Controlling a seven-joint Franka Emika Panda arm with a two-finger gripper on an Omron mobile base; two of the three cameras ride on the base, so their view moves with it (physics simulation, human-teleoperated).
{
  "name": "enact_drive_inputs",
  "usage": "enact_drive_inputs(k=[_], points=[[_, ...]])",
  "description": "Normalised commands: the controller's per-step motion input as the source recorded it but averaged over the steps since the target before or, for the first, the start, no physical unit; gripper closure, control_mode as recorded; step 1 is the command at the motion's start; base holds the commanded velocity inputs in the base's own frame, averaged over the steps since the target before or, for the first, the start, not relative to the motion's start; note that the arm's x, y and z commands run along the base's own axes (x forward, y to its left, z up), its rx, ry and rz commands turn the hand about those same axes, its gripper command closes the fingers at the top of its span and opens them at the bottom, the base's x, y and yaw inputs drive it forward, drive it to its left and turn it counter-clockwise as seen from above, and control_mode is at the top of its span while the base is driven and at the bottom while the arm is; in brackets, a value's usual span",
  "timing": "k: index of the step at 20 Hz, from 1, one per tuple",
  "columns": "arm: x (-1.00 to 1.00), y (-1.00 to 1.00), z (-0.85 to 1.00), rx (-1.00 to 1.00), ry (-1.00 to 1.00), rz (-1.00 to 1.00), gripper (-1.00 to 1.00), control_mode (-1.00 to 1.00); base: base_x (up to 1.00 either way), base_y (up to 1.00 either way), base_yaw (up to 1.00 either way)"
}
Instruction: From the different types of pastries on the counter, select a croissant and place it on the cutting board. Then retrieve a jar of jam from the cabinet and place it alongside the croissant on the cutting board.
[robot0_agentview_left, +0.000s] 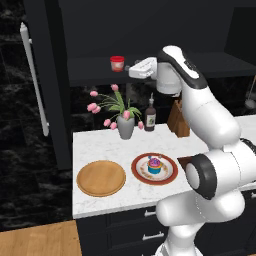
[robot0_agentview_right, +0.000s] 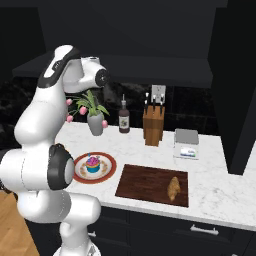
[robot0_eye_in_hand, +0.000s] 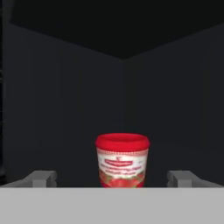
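**Jam jar on the cabinet shelf, open gripper facing it**

The jar of jam (robot0_agentview_left: 117, 63) stands upright on the dark shelf of the cabinet (robot0_agentview_left: 90, 72), red-lidded with a printed label. In the hand view the jar (robot0_eye_in_hand: 122, 160) sits dead centre, at twelve o'clock from the gripper (robot0_eye_in_hand: 113, 178), whose two fingers (robot0_eye_in_hand: 41, 178) are spread wide to either side and not touching it. From the left base view the gripper (robot0_agentview_left: 128, 68) is at three o'clock of the jar, just beside it, level with the shelf.

Below, the croissant (robot0_agentview_right: 174, 188) lies on the cutting board (robot0_agentview_right: 145, 181), toward the board's right end. At nine o'clock from the board is the plate (robot0_agentview_right: 108, 170) with the cupcake (robot0_agentview_right: 93, 164) on it, and a round wooden disc (robot0_agentview_left: 101, 177) lies at nine o'clock from the plate. At the back of the counter (robot0_agentview_right: 220, 192) stand a vase of pink tulips (robot0_agentview_left: 125, 124), a dark bottle (robot0_agentview_right: 124, 120), a knife block (robot0_agentview_right: 153, 125) and a small scale (robot0_agentview_right: 186, 143).
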Motion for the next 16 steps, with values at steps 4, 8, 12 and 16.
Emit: enact_drive_inputs(k=[4, 8, 12, 16], points=[[0.24, 0.18, 0.0, 0.0, 0.0, 0.0, -1.0, -1.0, 0.0, 0.0, 0.0], [0.09, 0.31, 0.0, 0.0, 0.0, 0.0, -1.0, -1.0, 0.0, 0.0, 0.0], [0.01, 0.33, -0.03, 0.0, 0.0, 0.0, -1.0, -1.0, 0.0, 0.0, 0.0], [0.37, 0.25, -0.12, 0.0, 0.0, 0.0, -1.0, -1.0, 0.0, 0.0, 0.0]])
